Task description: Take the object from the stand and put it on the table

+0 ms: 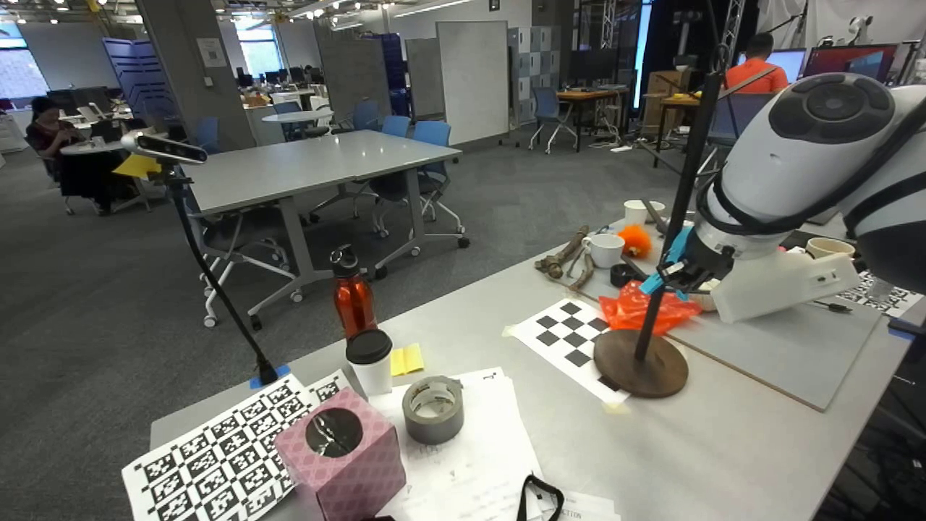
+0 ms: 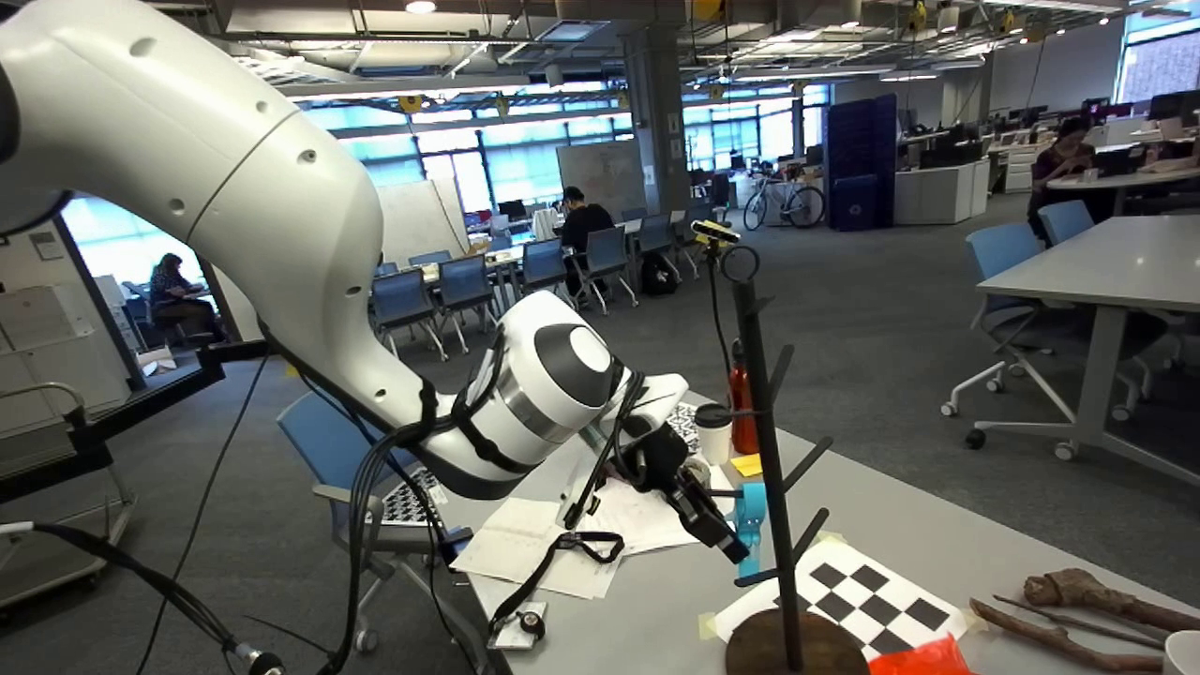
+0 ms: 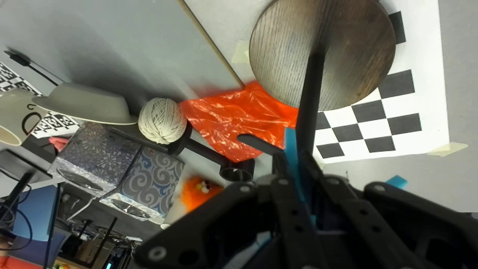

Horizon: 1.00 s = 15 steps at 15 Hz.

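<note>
The light-blue object [image 1: 676, 250] is at the black pole of the stand [image 1: 687, 181] in both exterior views, beside a peg [image 2: 807, 464]. It is at mid-height, above the table [image 1: 738, 441]. My gripper [image 3: 294, 160] is beside the pole with its fingers close together. A blue strip of the object [image 3: 292, 145] runs between the fingers, against the pole. One blue prong [image 3: 396, 182] sticks out to the right in the wrist view. Whether the object still hangs on a peg is hidden. The stand's round brown base [image 3: 347, 82] rests partly on the checker sheet.
A red plastic bag [image 1: 644, 307] lies behind the base. A string ball [image 3: 162, 120], an orange fluffy toy [image 3: 199, 192], a white mug [image 1: 604, 251] and sticks [image 2: 1069, 637] are around it. A tape roll [image 1: 432, 416], a tissue box [image 1: 347, 459] and a cup [image 1: 371, 365] stand farther along.
</note>
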Motion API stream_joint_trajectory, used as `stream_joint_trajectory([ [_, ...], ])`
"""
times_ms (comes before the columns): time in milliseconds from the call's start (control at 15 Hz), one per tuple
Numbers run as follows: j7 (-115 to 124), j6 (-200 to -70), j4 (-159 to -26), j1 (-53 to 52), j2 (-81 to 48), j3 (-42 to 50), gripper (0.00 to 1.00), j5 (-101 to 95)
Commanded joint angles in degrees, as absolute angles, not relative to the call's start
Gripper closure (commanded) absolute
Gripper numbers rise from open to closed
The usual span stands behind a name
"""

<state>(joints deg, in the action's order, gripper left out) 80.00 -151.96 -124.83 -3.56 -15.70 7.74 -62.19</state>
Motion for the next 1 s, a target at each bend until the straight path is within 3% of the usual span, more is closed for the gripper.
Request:
stream_joint_trajectory([
  [0, 80.5, -153.3, -127.2, -3.2, -13.3, 7.9, 0.97, -62.2],
  [933, 76.9, -152.3, -126.0, -1.4, -11.8, 7.0, 0.97, -53.9],
])
